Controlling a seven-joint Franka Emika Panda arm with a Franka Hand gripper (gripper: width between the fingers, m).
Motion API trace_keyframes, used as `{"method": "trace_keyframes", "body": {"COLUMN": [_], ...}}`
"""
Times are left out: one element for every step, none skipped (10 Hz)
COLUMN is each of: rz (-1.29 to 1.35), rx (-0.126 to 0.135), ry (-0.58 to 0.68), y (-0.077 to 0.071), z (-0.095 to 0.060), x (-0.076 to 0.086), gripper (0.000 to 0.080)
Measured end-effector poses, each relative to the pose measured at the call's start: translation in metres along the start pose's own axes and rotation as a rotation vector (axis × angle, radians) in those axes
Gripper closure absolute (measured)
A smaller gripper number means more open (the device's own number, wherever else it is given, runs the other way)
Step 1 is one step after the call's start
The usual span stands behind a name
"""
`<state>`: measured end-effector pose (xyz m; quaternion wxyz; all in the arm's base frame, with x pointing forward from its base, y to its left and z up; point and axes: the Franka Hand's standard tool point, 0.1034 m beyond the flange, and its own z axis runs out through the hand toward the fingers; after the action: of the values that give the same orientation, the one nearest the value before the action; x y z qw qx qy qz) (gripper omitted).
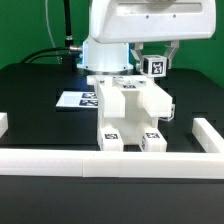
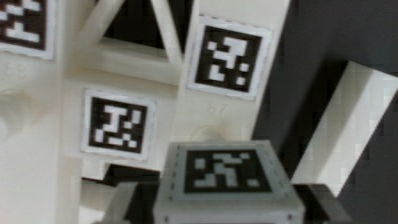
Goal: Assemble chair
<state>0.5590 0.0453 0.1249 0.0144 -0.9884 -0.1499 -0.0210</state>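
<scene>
Near the middle of your desk stands the chair, so far one blocky white body with square tags on its two front feet and another on its top. It sits close behind the front rail and clear of it. The marker board lies flat at the exterior view's left of the chair, a little farther back, with its near corner hidden by the body. Look above the chair's rear, toward the exterior view's right: your hand hangs there under the white arm, clenched on a small tagged block, one finger on each side of it. In the wrist view the block fills the foreground with its tag facing the camera, and beyond it you see the chair's white panels with three more tags. You cannot tell from either view whether the block touches the chair.
</scene>
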Motion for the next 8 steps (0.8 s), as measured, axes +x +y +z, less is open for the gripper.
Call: {"method": "trace_keyframes", "body": {"rz": [0.0,0.001,0.002,0.003,0.003,0.003,0.002,0.001], "rx": [0.0,0.001,0.001,0.001,0.001,0.001,-0.002,-0.005], "ry": [-0.005,-0.008,-0.009,-0.01,-0.013,-0.016,-0.011,-0.003], "y": [-0.0002,-0.0002,0.0007,0.0008,0.0009,0.001,0.0013,0.0016], "z": [0.0028,0.0043,0.0048,0.0053,0.0066,0.0086,0.0092,0.0092], "x": [-0.0019,-0.0034,-0.0039,-0.0042,-0.0047,-0.0051,-0.0037,-0.0021], "gripper": [0.053,0.053,0.053,0.053,0.053,0.053,0.053,0.053]}}
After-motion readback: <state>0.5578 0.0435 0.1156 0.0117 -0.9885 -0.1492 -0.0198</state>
